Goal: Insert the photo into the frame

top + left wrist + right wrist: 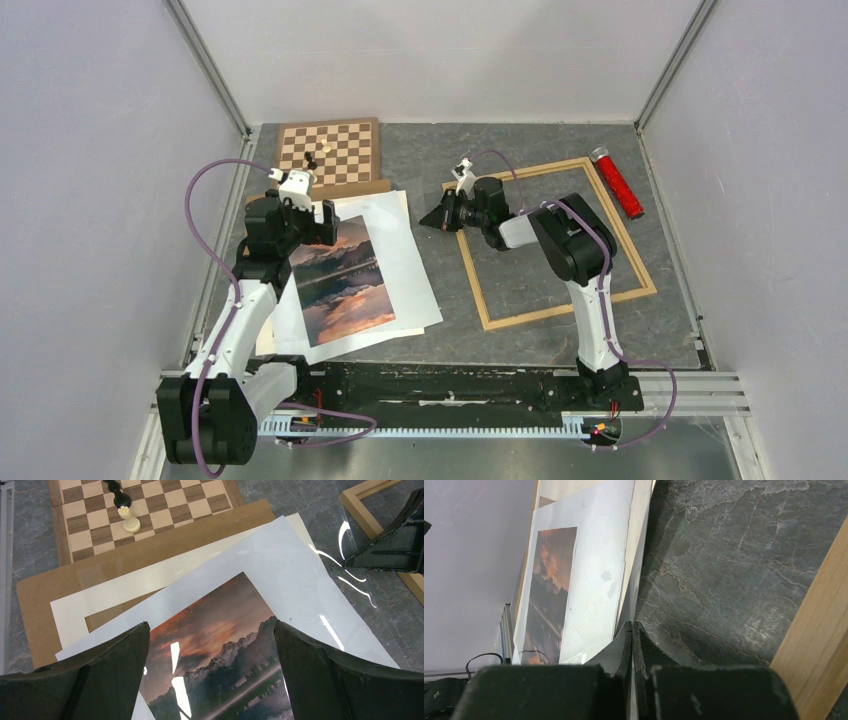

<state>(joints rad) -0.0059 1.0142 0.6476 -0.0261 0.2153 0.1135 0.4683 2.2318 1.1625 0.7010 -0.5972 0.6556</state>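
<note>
Photo's not in yet! The sunset mountain-lake photo print [342, 285] lies flat on a stack of white paper sheets [412, 262] at the left, apart from the thin light-wood rectangular frame [540, 315] on the right. Left gripper [210, 630] hovers over the photo's far end, jaws wide, holding nothing. Right gripper [632, 630] is clenched at the stack's right edge; whether it pinches a sheet is hard to tell. Glare hints at a clear cover over the print.

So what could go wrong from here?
The right hand is shut at the edge of the white sheets; pulling could drag the whole stack and shift the photo. The left hand hangs open over the photo; closing there would grab only air, too high to reach it.
</note>
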